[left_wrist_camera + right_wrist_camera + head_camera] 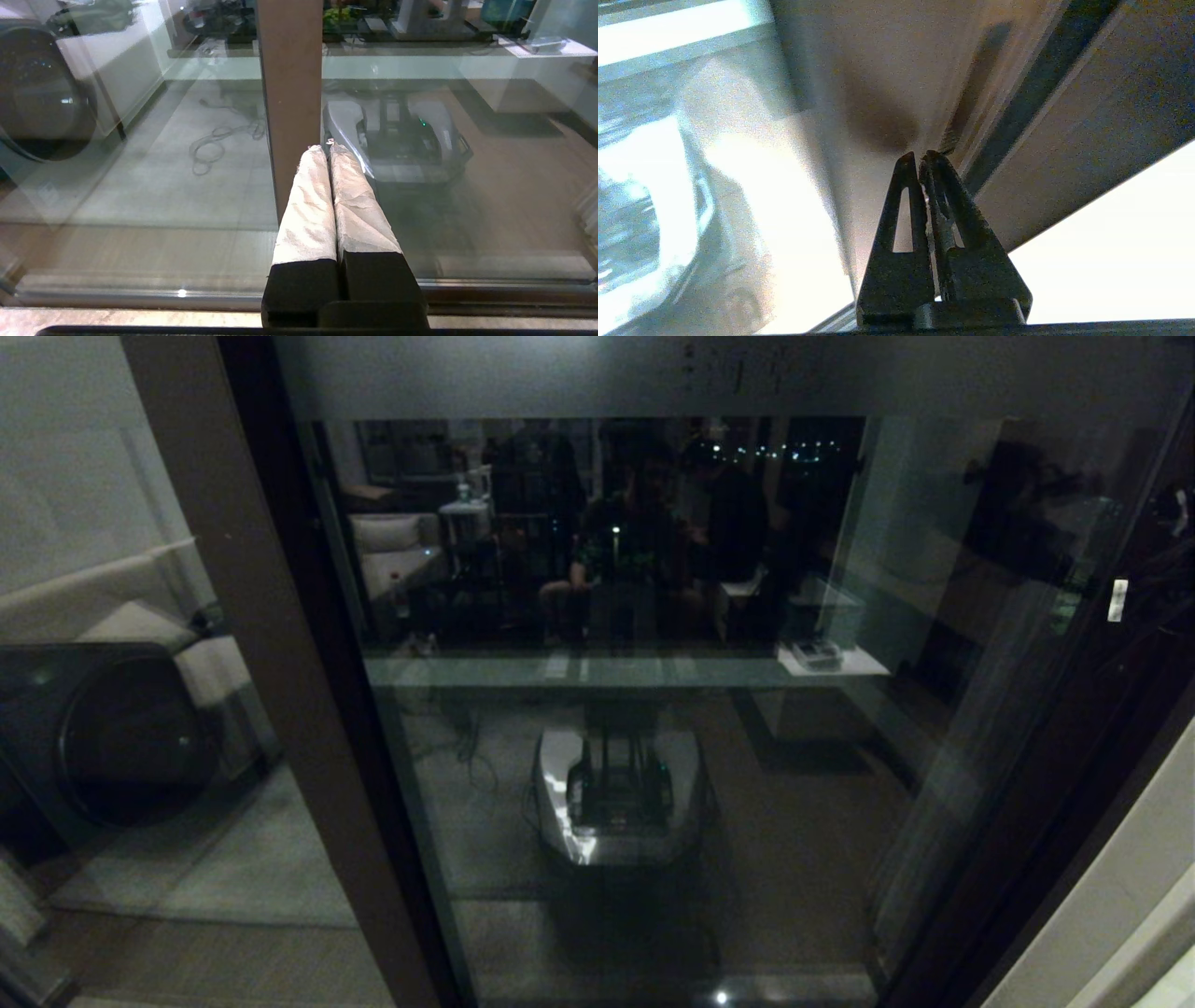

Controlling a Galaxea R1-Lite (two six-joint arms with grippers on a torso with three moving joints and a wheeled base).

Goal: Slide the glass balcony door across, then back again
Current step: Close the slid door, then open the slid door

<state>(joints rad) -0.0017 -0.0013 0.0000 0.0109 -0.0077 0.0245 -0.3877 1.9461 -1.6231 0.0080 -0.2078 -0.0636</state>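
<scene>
The glass balcony door [653, 756] fills the middle of the head view, its clear pane mirroring the room. Its dark edge stile [1046, 784] runs down the right side. In the right wrist view that stile [878, 70] carries a narrow recessed black handle [973, 88]. My right gripper [920, 155] is shut and empty, tips just short of the handle's near end. My left gripper [327, 147], with white-wrapped fingers, is shut and empty, pointing at a brown upright stile [289, 93]; the same stile [271, 691] stands at the left of the head view. Only part of my right arm shows in the head view, at the right edge.
A dark round-fronted washing machine [121, 737] stands behind the left pane, also in the left wrist view [32, 93]. A cable [215, 144] lies on the floor beyond the glass. The metal floor track [140, 294] runs below the panes. A pale wall jamb [1120, 896] borders the right.
</scene>
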